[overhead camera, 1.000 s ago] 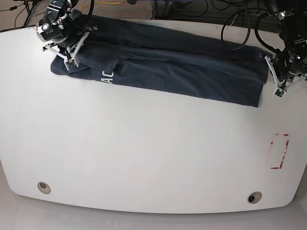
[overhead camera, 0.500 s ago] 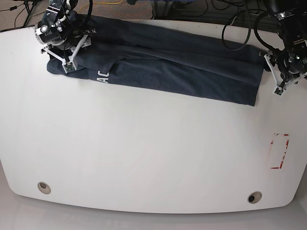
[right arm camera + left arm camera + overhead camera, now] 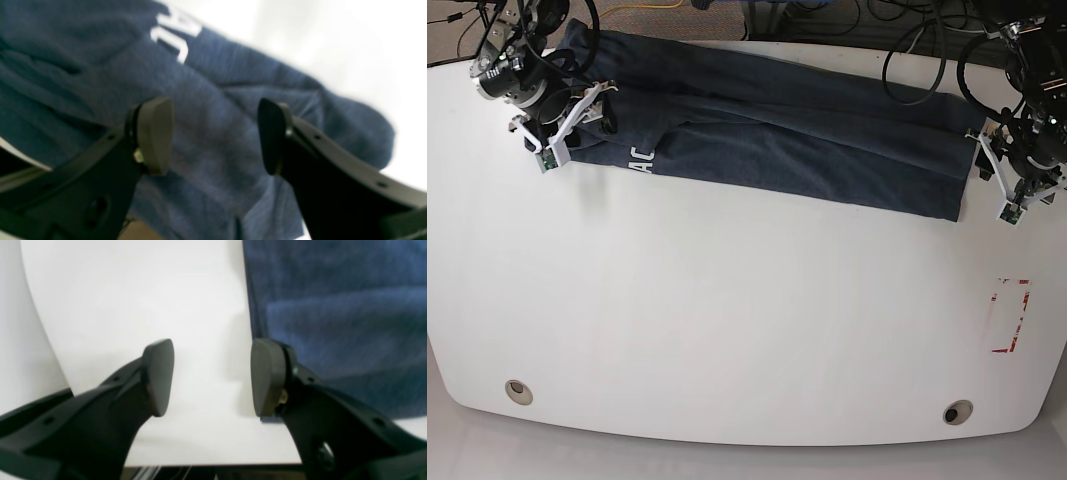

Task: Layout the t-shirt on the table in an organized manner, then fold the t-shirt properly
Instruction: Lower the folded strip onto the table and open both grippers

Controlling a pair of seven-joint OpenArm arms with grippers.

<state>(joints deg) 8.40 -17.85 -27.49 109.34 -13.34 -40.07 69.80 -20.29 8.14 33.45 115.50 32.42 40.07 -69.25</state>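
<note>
Change: both grippers have let go of the shirt (image 3: 777, 125) and are lifting clear of its ends, so the stretch-out looks done.
Left gripper (image 3: 997, 190): jaws part open, nothing between them, over bare counter (image 3: 727, 320) just beside the shirt's end.
Right gripper (image 3: 562, 130): jaws open and empty, hovering over the lettered end.
Shirt: a long band along the far side of the counter, its far end hanging over the rim, lettering (image 3: 176, 33) showing near the front fold.
Meaning: laid out long and roughly folded lengthwise; folds across probably come next.
Room: the whole near counter is free; left gripper close to the side edge.
</note>
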